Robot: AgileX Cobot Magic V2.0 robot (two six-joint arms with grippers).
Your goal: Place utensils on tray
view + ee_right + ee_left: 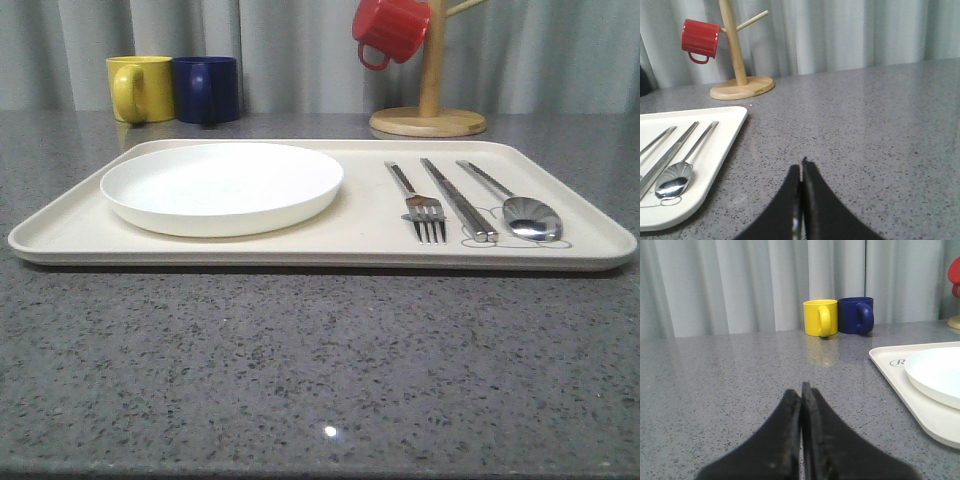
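Front view: fork (420, 203), chopsticks (458, 199), spoon (518, 206) side by side on tray (300, 250); wrist views: both arms' fingers closed, empty.

In the left wrist view the tray (900, 385) ran off the picture's edge, its printed script (898, 362) broken off after one letter by the white plate (940, 375). The red mug (955, 275) was cropped to a sliver. In the right wrist view the fork (655, 140) showed its handle alone, and the chopsticks (667, 152) were cut short.
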